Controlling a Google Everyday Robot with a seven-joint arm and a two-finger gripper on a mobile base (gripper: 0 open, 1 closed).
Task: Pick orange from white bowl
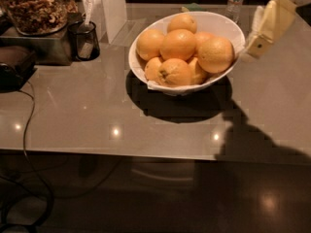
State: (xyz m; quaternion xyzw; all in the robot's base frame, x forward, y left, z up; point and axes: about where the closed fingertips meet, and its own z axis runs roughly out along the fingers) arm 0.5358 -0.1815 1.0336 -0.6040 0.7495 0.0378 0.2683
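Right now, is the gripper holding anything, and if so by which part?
Nothing is held. The gripper hangs just outside the right rim of the white bowl, and the orange lies in the bowl, untouched.

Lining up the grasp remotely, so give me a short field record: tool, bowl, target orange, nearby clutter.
tool: upper right, raised beside the white bowl at its right rim, not touching any fruit
white bowl: mid-table, heaped with oranges
orange: large one on the pile's right side, nearest the tool
dark cup: left of the bowl, apart from it
table: grey, glossy
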